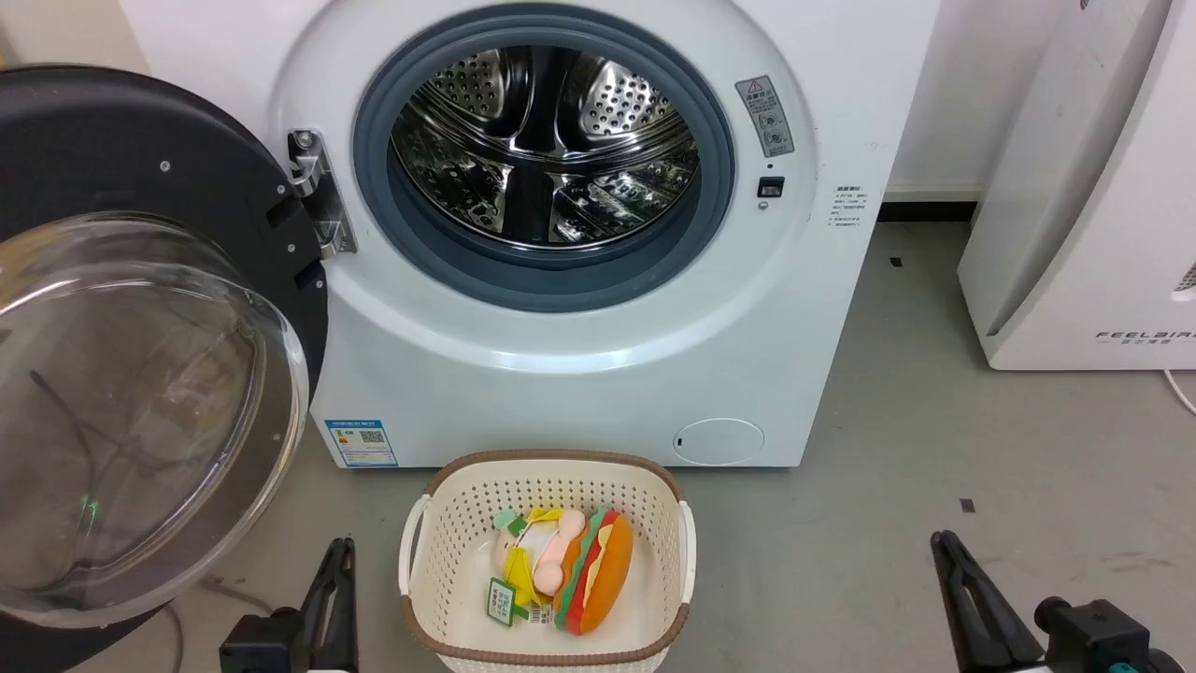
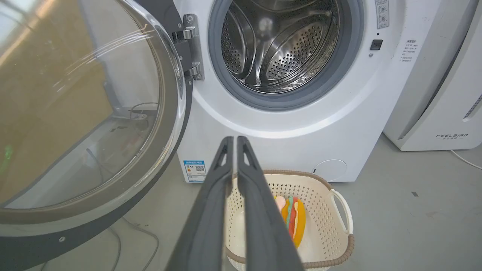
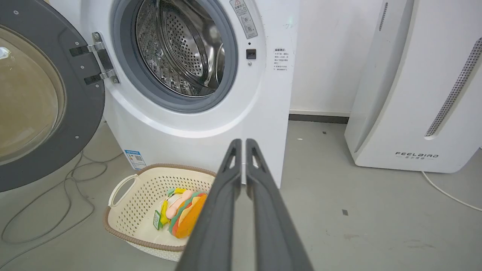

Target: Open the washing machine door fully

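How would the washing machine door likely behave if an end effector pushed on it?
The washing machine door would probably swing rigidly about its metal hinge rather than flex. Its bulging glass bowl looks slippery and possibly fragile, so the black rim seems the safer contact. Thick glass suggests it is fairly heavy.

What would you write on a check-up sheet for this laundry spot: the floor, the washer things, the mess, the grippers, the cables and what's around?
Surface: grey floor, a few small dark marks.
Job's things: washing machine door stands wide open at the left on its hinge; washing machine drum looks empty.
Clutter: cream basket in front of the machine, toy hot dog lying in it.
Grippers: left gripper and right gripper both shut, holding nothing, apart from the door.
Cables: grey cables on the floor under the door; white cable by the appliance.
Surroundings: white FEELBIRD appliance on the right.
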